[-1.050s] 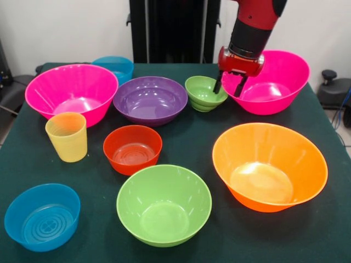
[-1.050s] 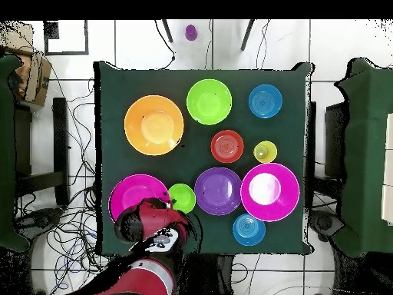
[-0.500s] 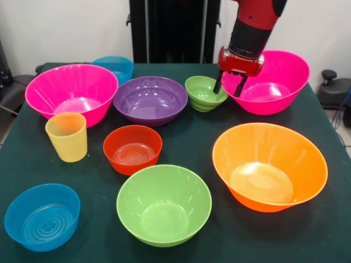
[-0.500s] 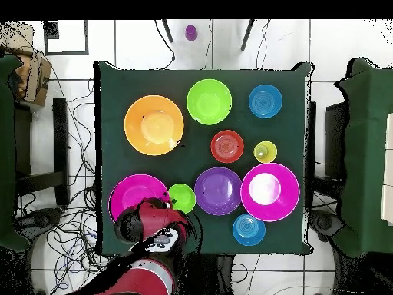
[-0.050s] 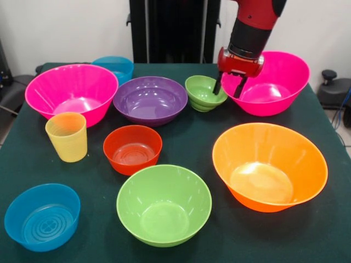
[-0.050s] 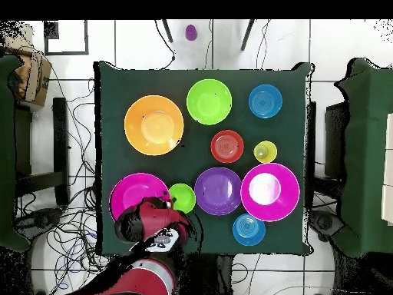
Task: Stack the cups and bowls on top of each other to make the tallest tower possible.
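My gripper (image 5: 228,89) hangs open at the back of the table, one finger inside the small lime-green bowl's rim, the other inside a big pink bowl's rim. Nothing is held. All bowls stand apart on the cloth, none stacked: a second pink bowl (image 5: 71,90), a purple bowl (image 5: 149,99), a red-orange bowl (image 5: 132,149), a bigger lime-green bowl (image 5: 163,204), an orange bowl (image 5: 269,167) and two blue bowls (image 5: 43,216) (image 5: 114,67). The yellow cup (image 5: 67,137) stands upright beside the red-orange bowl. From overhead the arm (image 6: 153,227) hides the gripper.
The dark green table cloth (image 5: 186,145) shows in strips between the bowls. Black chairs (image 6: 31,154) stand at both sides of the table, with cables on the tiled floor around it.
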Controlling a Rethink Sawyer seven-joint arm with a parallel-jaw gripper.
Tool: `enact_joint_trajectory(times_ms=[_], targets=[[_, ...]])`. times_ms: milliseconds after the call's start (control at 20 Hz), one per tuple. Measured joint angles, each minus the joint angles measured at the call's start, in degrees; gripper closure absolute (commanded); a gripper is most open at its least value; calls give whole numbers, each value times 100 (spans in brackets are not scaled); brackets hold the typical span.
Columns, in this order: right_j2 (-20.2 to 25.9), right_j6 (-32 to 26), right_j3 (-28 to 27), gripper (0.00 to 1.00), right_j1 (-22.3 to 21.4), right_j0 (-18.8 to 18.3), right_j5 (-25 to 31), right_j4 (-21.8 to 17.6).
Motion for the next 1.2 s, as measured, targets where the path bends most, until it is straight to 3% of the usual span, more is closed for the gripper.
enact_joint_trajectory(times_ms=[1200], targets=[[-10, 0, 10, 100, 26, -62, -301, 2]])
